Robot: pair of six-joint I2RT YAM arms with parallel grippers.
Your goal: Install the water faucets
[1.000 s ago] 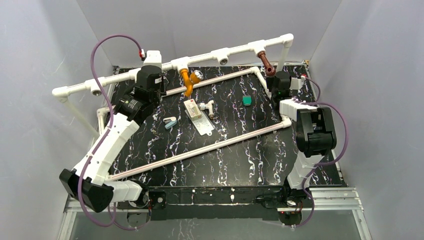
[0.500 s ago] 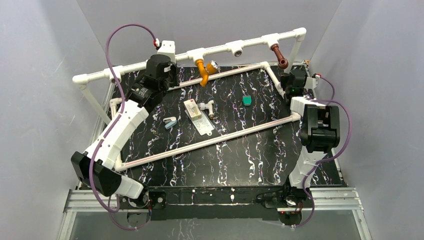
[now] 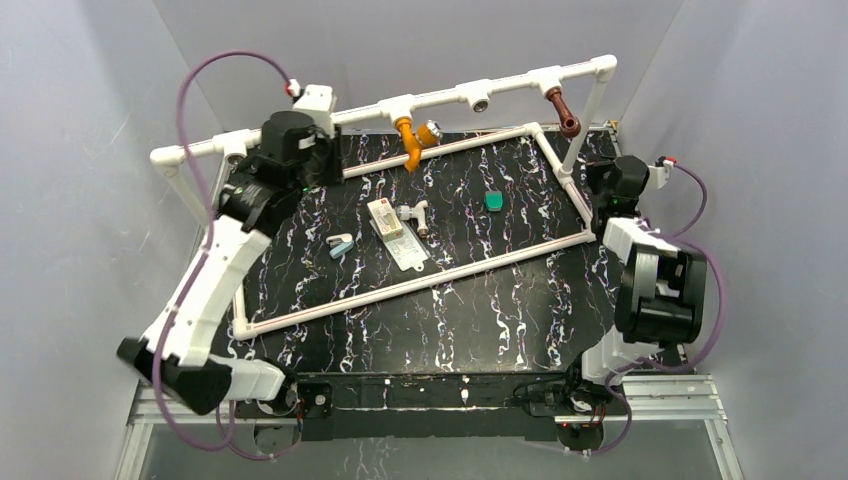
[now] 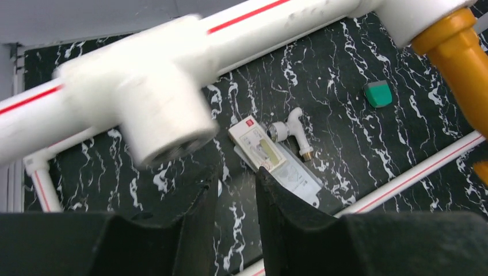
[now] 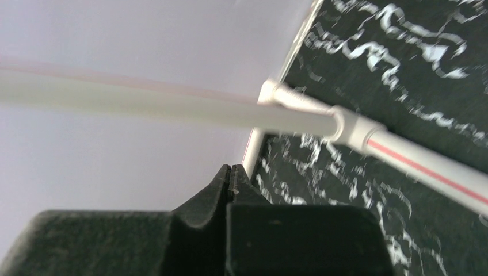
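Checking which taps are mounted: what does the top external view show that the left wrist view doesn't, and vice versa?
Only top external: the reddish-brown faucet hanging from the pipe frame near its right end. Only left wrist: the left tool slightly open, nothing between its fingers. Both: the orange faucet on the frame, the white faucet lying loose on the table, the teal piece.

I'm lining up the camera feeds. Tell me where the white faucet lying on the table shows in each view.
Top external: the white faucet lies mid-table, just right of the flat package.
Left wrist: near the picture's centre, again beside that package.
Right wrist: not in it.
Shared landmark: the white pipe frame crosses all three views.
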